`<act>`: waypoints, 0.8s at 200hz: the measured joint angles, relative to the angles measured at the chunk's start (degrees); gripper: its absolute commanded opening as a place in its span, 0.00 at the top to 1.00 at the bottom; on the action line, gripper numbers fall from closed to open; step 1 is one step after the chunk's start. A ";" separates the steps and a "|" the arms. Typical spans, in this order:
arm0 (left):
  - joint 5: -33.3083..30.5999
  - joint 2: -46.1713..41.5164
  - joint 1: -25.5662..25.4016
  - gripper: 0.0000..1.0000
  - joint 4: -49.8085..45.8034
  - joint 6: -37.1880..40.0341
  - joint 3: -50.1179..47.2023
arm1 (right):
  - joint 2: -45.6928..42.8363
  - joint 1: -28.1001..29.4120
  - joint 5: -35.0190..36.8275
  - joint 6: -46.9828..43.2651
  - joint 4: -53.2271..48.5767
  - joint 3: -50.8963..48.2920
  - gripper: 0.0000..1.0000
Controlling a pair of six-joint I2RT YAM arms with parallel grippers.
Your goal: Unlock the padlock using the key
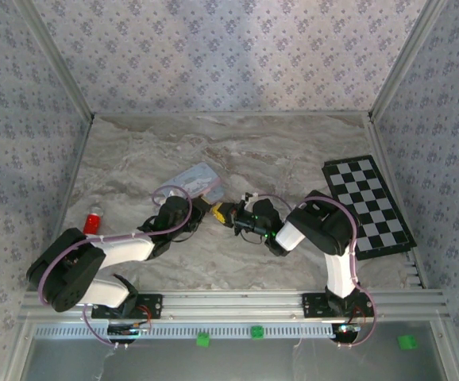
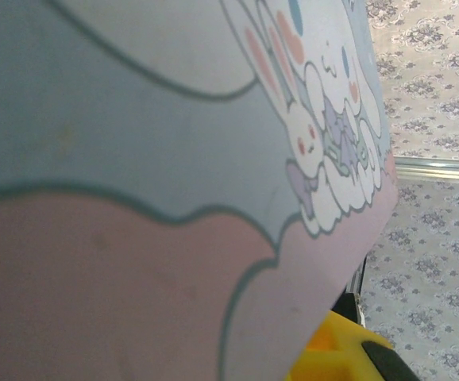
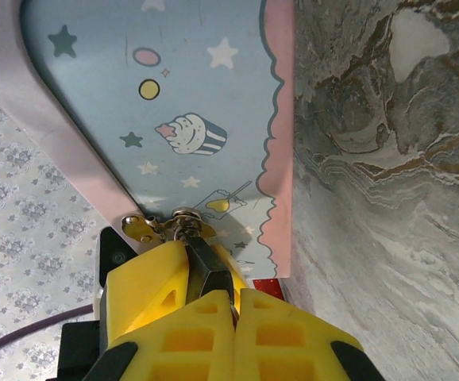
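Left gripper clamps the padlock (image 3: pixel 204 266) against the blue tin (image 3: pixel 190 95).

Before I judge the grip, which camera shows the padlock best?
Right wrist: the dark padlock sits pinched between the left gripper's yellow fingers, shackle against the tin's edge. Top external: too small to make out at the gripper's tip. Left wrist: it faces the tin's cartoon picture instead.
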 measured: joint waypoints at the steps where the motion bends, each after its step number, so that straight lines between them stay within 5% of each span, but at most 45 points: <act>1: 0.00 0.00 0.00 1.00 0.00 0.00 -0.02 | 0.00 0.00 0.00 0.02 0.00 0.00 1.00; 50: 0.44 0.00 -0.02 1.00 -0.26 0.02 -0.02 | -0.04 -0.02 -0.04 -0.07 0.50 -0.79 1.00; 70: 1.73 -0.02 -0.26 1.00 -0.28 0.02 -0.02 | -0.61 -0.35 -0.66 -0.33 1.42 -2.16 0.77; 88: 3.30 -0.20 -0.87 1.00 -0.26 0.42 0.00 | -1.11 -0.74 -2.45 -0.70 1.75 -3.63 0.69; 160: 7.26 -1.09 -1.22 1.00 -2.86 1.97 0.00 | -2.58 -1.64 -5.97 -3.50 3.50 -9.31 0.66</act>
